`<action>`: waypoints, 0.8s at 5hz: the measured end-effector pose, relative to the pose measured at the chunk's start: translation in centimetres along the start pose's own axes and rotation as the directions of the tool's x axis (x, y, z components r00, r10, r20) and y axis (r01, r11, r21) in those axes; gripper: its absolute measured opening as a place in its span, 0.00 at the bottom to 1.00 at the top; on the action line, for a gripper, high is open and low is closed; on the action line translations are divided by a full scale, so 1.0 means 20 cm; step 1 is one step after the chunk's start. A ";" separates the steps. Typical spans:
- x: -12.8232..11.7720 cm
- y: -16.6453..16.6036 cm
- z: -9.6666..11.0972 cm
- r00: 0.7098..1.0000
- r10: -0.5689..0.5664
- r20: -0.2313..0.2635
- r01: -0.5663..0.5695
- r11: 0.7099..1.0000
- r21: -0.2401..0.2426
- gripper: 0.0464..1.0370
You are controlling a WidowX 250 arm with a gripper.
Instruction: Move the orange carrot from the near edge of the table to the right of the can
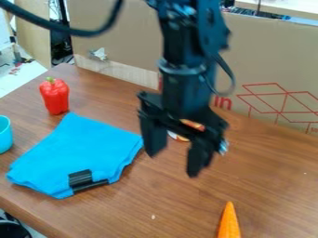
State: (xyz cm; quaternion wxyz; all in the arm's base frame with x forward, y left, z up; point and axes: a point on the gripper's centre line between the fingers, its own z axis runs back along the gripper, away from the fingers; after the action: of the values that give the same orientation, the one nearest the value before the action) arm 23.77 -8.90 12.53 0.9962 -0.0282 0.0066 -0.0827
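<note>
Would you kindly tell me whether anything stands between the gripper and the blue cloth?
Nothing visible stands between the open gripper and the blue cloth. The black object is at the cloth's near edge, and the carrot lies off to the other side.

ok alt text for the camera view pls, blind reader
An open, empty black robot gripper hangs over a wooden table. At left are a folded blue cloth, a red pepper and a blue cup; at bottom, a carrot.

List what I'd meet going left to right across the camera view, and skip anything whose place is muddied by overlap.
Cup → red pepper → claw → carrot.
</note>
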 end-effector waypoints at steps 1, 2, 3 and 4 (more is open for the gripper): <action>0.09 -0.14 -0.03 1.000 -0.019 0.020 0.019 1.000 0.016 0.97; 0.14 -0.26 -0.09 1.000 -0.024 0.015 0.024 0.999 0.028 0.97; 0.15 -0.30 -0.14 1.000 0.000 -0.012 0.001 1.000 0.009 0.97; 0.14 -0.30 -0.20 0.998 0.033 -0.054 -0.032 0.999 0.014 0.97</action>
State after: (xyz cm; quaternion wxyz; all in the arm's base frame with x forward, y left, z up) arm 25.52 -15.56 8.78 0.9970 -0.0193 0.0334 -0.0671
